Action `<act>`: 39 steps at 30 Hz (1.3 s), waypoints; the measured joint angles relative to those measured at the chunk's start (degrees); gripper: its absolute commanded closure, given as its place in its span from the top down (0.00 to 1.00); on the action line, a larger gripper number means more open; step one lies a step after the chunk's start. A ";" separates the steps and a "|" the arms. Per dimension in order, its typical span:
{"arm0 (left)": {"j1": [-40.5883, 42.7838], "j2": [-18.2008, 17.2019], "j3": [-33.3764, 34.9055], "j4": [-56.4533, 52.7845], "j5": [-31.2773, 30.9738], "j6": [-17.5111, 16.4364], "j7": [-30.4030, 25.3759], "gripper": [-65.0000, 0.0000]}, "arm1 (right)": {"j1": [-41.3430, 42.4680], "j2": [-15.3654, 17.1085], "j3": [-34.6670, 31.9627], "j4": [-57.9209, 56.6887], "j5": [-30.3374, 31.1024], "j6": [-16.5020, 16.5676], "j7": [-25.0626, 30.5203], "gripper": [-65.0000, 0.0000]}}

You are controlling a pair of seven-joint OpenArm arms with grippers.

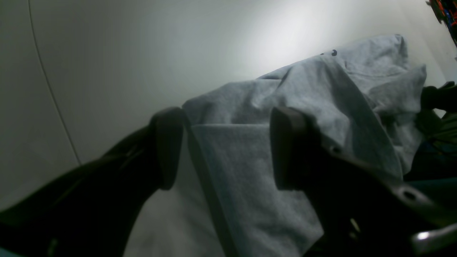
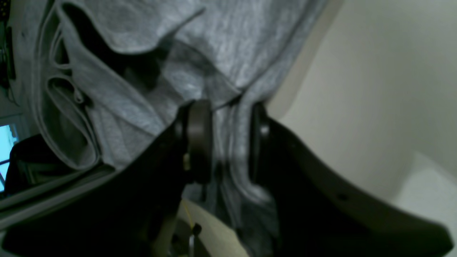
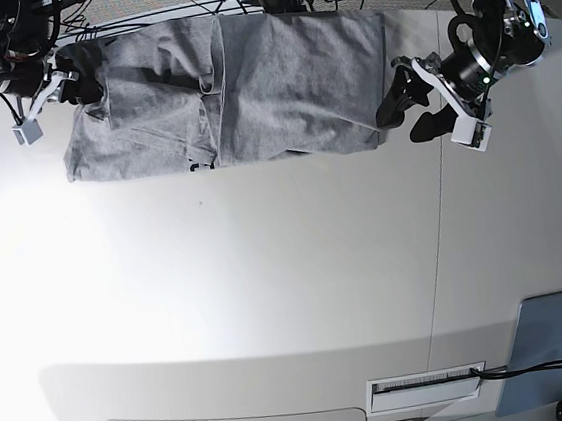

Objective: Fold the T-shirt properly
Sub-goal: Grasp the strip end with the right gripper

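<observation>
At 10 o'clock, right gripper pinches T-shirt edge; left gripper spread at 2 — grab hem w/ both layers, lift evenly.

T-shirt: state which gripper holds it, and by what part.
The right gripper is pinching a bunched fold at one end of the T-shirt. The left gripper is open at the other end, holding nothing.

Base cam overhead; wrist cams close (all share T-shirt).
</observation>
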 measured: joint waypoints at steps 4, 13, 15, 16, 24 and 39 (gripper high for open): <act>0.02 0.00 0.00 0.00 -0.02 0.00 -0.02 0.59 | -0.11 0.00 -1.16 -0.17 -0.59 0.00 2.19 0.06; 0.02 0.00 0.00 0.00 -0.02 0.00 -0.02 0.52 | -0.11 -0.11 -1.03 0.02 -1.66 1.55 7.23 0.00; 0.02 0.00 0.00 0.00 0.00 0.00 -0.02 0.52 | -0.26 -0.11 -0.79 0.96 -3.32 1.55 6.97 0.00; 0.02 0.00 0.00 0.00 0.00 0.00 -0.02 0.52 | -0.26 -0.13 -0.59 1.51 -3.80 1.55 6.84 0.00; 0.02 0.00 0.00 0.00 0.00 0.00 -0.02 0.52 | -0.13 0.00 -0.52 4.24 -8.31 1.79 4.92 0.14; 0.00 0.00 0.00 0.00 -0.02 -1.33 0.00 0.52 | 0.59 0.04 -0.46 4.33 -12.90 -6.25 9.51 0.47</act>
